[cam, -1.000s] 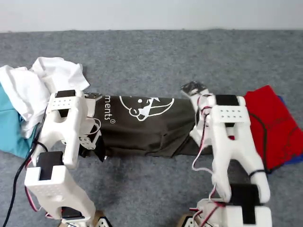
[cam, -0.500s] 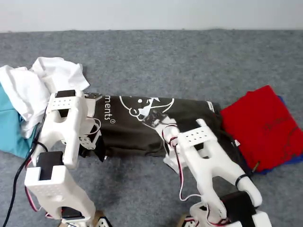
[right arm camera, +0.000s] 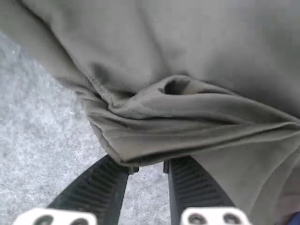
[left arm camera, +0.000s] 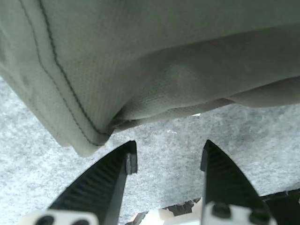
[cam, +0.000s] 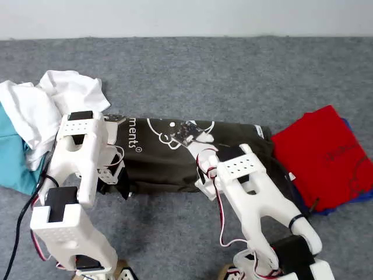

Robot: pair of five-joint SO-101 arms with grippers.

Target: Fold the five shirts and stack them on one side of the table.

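A second ago the right arm (cam: 245, 175) stood over the end of the dark shirt (cam: 175, 157) that lies toward the red shirt (cam: 326, 154). It has since swung along the dark shirt's near edge to about its middle, and that end of the cloth now lies uncovered and flat on the grey tabletop (cam: 233, 76). Over the last half second it crept only a little toward the back of the table. The left arm (cam: 78, 151) has kept its place at the dark shirt's other end, beside the crumpled white shirt (cam: 52, 99) and the teal shirt (cam: 11, 157). The dark shirt lies spread lengthwise between the two arms, printed side up. The red shirt lies folded just beyond its end, on top of a blue shirt (cam: 364, 195) whose edge peeks out. The left pincer (left arm camera: 169, 150) stands well open, its tips over bare tabletop just short of the dark shirt's stitched hem, gripping nothing. The right pincer (right arm camera: 146, 168) is parted only by a narrow slit. A bunched fold of the dark shirt's edge lies right at its tips, and only tabletop shows in the gap between them.
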